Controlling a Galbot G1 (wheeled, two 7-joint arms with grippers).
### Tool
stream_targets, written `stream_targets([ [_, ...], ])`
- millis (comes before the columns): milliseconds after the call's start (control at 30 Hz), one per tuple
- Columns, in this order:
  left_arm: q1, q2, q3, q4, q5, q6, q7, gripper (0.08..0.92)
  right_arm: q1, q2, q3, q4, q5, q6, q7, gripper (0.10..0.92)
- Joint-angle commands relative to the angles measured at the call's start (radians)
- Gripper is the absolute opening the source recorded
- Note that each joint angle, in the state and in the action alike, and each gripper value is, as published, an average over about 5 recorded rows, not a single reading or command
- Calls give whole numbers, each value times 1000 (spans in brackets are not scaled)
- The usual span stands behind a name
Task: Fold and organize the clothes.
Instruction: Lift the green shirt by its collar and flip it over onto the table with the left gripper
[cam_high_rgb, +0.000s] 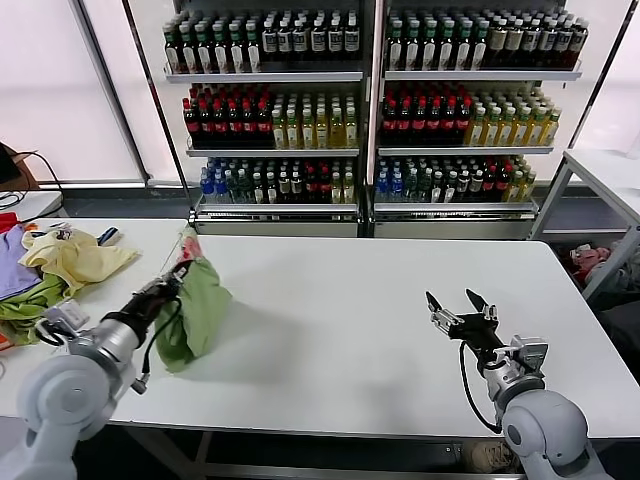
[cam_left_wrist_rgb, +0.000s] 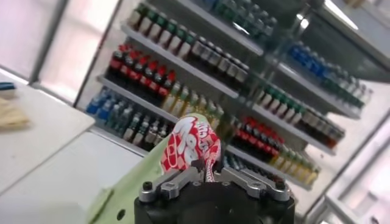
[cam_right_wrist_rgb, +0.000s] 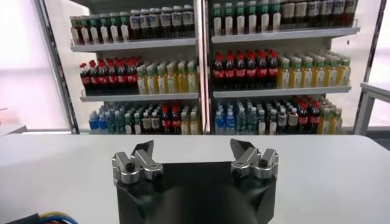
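Observation:
The light green polo shirt (cam_high_rgb: 200, 305) hangs bunched from my left gripper (cam_high_rgb: 178, 272), lifted above the left part of the white table (cam_high_rgb: 330, 330), its lower folds near or on the tabletop. In the left wrist view my left gripper (cam_left_wrist_rgb: 206, 176) is shut on the fabric with the red-and-white chest graphic (cam_left_wrist_rgb: 190, 146), which bulges up past the fingers. My right gripper (cam_high_rgb: 460, 305) is open and empty above the right part of the table; in the right wrist view (cam_right_wrist_rgb: 192, 153) its fingers stand wide apart over bare tabletop.
A heap of pale yellow, purple and darker green garments (cam_high_rgb: 50, 270) lies on a separate white table to the left. Shelves of bottled drinks (cam_high_rgb: 370, 110) stand behind the table. A third white table (cam_high_rgb: 610, 170) is at the far right.

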Motion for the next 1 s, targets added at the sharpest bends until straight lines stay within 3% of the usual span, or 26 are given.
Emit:
stream_targets([
  [33,-62,-189,483,56,532,4,30,120,-7,6,3,6,-2,2,2,823],
  [300,-124,-340,668,187,698,16,4,120,-18,-7,13,17,-4,0,2,823],
  [633,-159,-384,707,272,798,14,54,128,-8,-1,8,14,-6,-2,3,823],
  [800,-129,-374,701,229,745,-56,133,240,5,4,-3,4,-7,-4,4,823],
  [1000,-57,-359,632,122,655,-77,149,413,18,36,-70,-8,-23,-7,11,823],
])
